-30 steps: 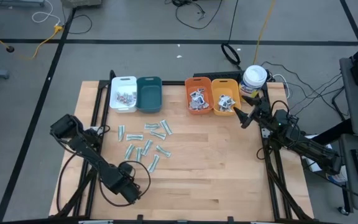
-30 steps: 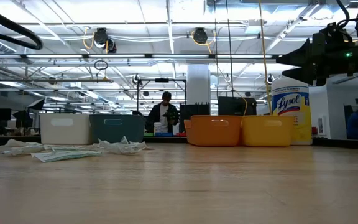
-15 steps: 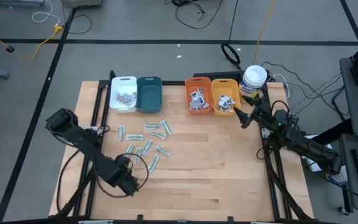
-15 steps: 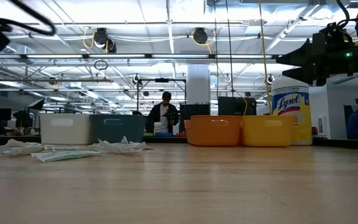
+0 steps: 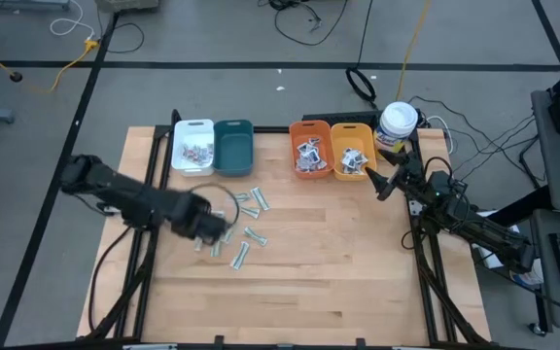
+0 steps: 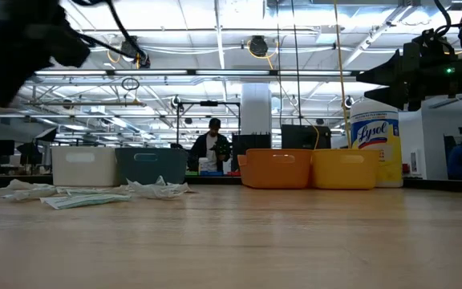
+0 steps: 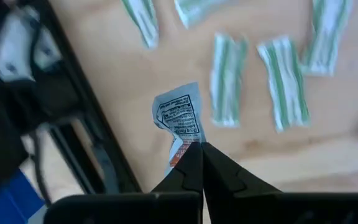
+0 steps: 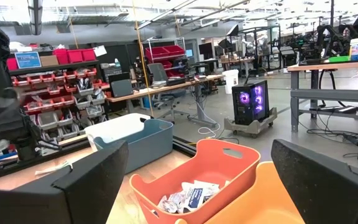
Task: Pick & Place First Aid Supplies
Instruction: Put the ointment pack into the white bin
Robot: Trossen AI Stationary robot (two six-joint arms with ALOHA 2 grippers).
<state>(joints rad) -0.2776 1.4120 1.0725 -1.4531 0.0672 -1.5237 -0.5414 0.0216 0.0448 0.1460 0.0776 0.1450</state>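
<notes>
My left gripper hangs shut over the left half of the table, above a scatter of pale-green strips. It holds a small crumpled white packet with dark print and an orange patch. More strips lie flat on the wood below it. My right gripper stands open and level by the yellow bin, with nothing between its fingers. My left gripper pinches the packet by one end between its two fingertips. The fingers point down from above. The rest of the packet sticks out past the fingertips, lifted clear of the table.
Along the far edge stand a white bin and a teal bin, then an orange bin and the yellow one, both holding packets. A white canister stands at the far right. A person sits in the room behind.
My left gripper has swung from near the table's front edge toward the far edge and upward, most of it in the last half second. It now hangs over the green strips and has stayed shut. The strips have not moved.
</notes>
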